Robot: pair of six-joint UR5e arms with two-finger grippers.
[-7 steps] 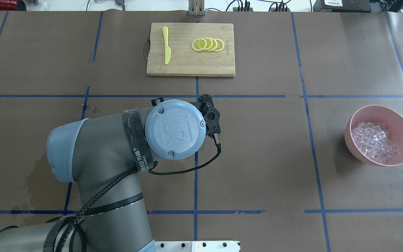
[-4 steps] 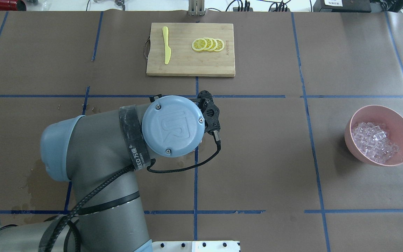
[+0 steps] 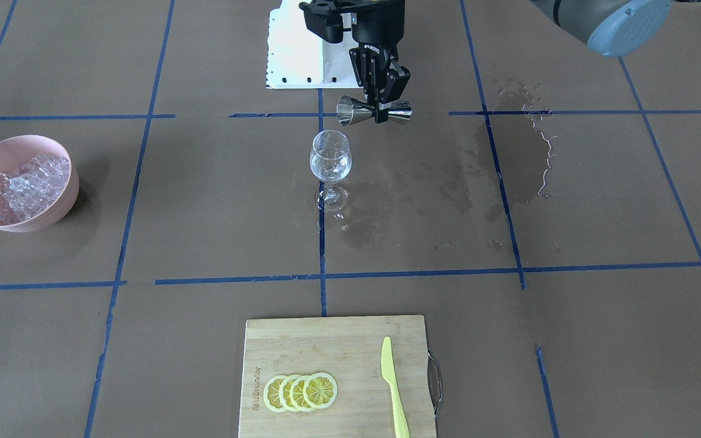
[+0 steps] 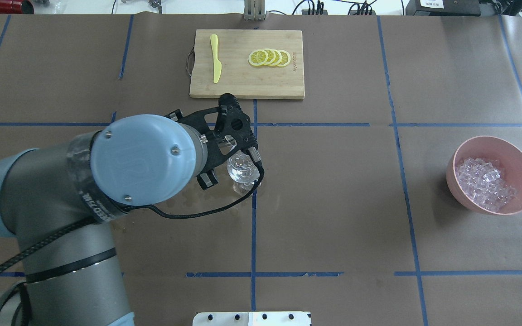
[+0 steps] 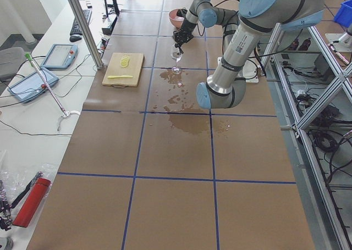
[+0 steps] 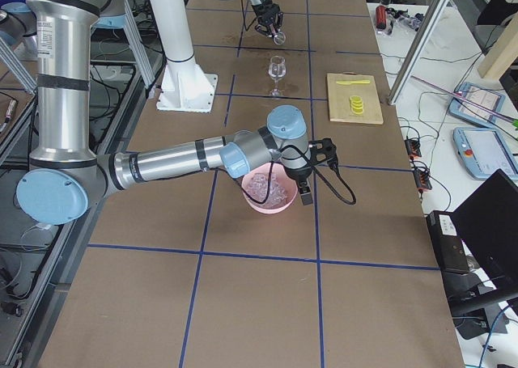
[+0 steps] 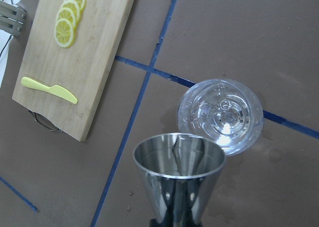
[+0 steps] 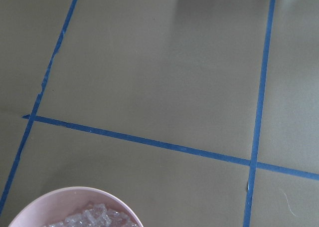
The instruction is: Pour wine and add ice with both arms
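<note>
My left gripper [image 3: 380, 109] was clamped on the jigger [image 3: 347, 111], tipped flat on its side, mouth sideways beside the rim of the glass [image 3: 330, 159]. The jigger looked empty from the wrist, and what I took for wine [image 3: 330, 171] sat low in the glass. So: pour step, near done I'd say. Next: right the jigger, lift clear without clipping the rim. Ice [image 4: 485, 183] lay in the bowl [image 4: 492, 146], well apart to the right. Right gripper [image 6: 304, 188] was by the bowl, wide open.

No clearly legible text anywhere
</note>
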